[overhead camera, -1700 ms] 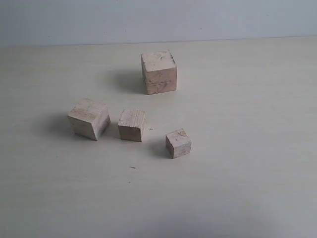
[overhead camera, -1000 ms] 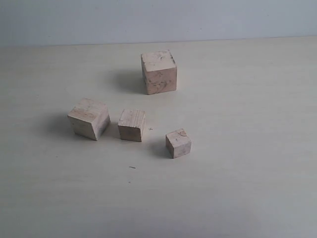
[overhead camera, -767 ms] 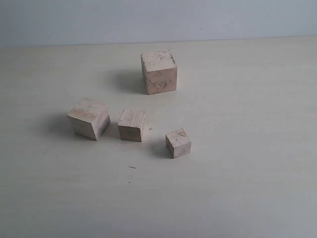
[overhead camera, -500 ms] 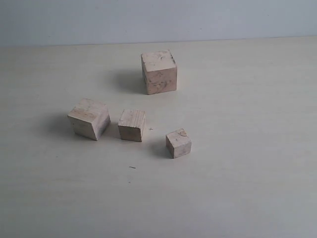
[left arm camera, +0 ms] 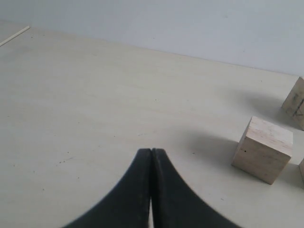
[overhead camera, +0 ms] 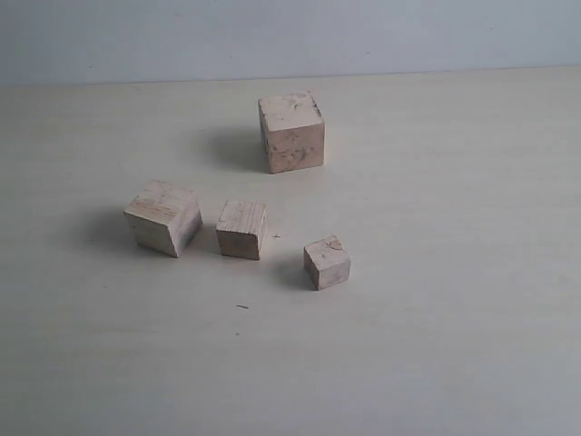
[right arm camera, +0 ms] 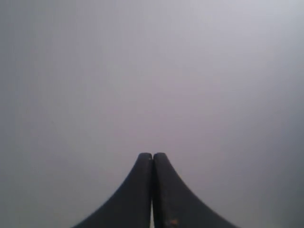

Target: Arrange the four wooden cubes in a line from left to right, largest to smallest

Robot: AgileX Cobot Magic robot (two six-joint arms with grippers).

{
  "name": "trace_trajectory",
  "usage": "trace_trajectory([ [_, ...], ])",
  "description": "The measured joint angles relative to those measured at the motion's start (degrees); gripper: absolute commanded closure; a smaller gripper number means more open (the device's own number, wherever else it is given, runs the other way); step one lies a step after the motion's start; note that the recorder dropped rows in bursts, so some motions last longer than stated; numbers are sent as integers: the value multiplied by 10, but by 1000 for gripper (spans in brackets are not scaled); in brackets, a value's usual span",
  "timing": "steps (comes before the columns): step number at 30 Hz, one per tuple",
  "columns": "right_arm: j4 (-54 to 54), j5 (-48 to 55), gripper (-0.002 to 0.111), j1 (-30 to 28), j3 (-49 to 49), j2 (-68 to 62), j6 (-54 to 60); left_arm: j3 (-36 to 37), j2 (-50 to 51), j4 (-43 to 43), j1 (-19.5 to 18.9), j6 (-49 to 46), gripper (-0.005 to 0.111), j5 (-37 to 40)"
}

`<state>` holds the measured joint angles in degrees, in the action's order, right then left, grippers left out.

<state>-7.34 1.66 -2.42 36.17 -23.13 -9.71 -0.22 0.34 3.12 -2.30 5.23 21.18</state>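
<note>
Black left jaws clenched, clear of wooden cube [left arm camera: 262, 149]; right jaws clenched, empty.

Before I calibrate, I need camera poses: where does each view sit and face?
Exterior view: raised, looking down across the pale wood-grain table at the scuffed largest pale wooden cube, second-largest cube, third cube and smallest cube; no robot part shows.
Left wrist view: low over the table, facing the pale wall; shut black left jaws in front.
Right wrist view: shut black right jaws against blank grey; aim unclear.
Shared: exterior and left wrist views both show the second-largest cube and the largest.
</note>
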Motion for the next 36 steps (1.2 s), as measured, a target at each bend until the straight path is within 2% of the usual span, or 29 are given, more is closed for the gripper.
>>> trace_trajectory([
  [1,-5,30,108,0,26,-26,0,0,0,0,0,0,107,0],
  [3,-57,152,108,0,113,-130,20,0,0,0,0,0,107,0],
  [4,-122,237,108,13,154,-198,62,0,0,0,0,0,107,0],
  [8,-310,484,108,90,184,-391,263,0,0,0,0,0,107,0],
  [10,-359,551,108,117,184,-481,304,0,0,0,0,0,107,0],
  [17,-484,454,107,124,184,-652,318,0,0,0,0,-1,107,0],
  [19,-565,451,98,124,193,-680,412,0,0,0,0,-1,107,0],
  [22,-613,459,78,133,225,-704,515,0,0,0,0,-1,107,0],
  [24,-611,454,60,153,255,-719,540,0,0,0,0,-1,107,0],
  [28,-551,413,34,209,327,-749,559,0,0,0,0,-1,107,0],
  [30,-515,397,29,235,358,-767,557,0,0,0,0,-1,107,0],
  [36,-415,389,28,298,458,-842,509,0,0,0,0,-1,107,0],
])
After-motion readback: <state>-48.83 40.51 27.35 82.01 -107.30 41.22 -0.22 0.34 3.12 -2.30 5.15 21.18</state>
